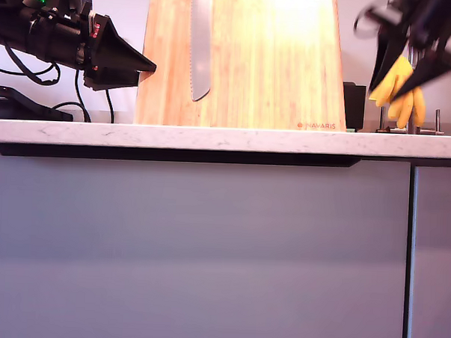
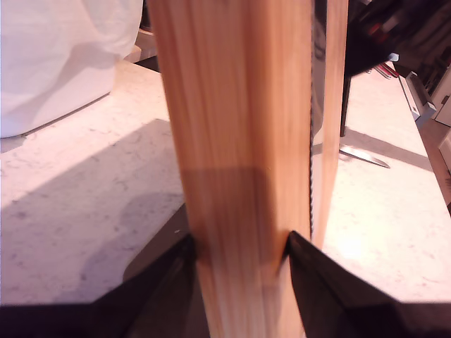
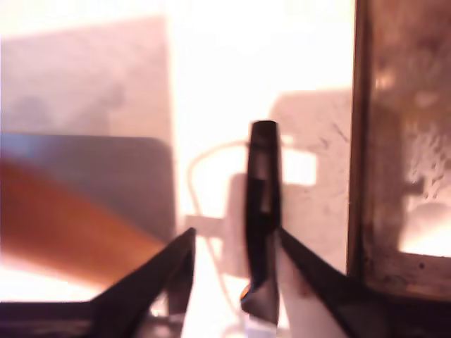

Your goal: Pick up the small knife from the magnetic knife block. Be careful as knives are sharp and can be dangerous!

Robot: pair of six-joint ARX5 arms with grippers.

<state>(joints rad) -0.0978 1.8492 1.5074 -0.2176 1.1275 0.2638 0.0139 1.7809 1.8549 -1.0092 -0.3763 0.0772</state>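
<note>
Small knife: only its tip shows, beyond the block. My first gripper clamps the block's edge. My second gripper, at 2 o'clock in the exterior view, straddles a dark bar; I cannot tell if it grips. A loose hold could drop the blade.

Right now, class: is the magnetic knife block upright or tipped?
Upright: the magnetic knife block stands base-down on the counter, bread knife hanging point-down on it.
</note>
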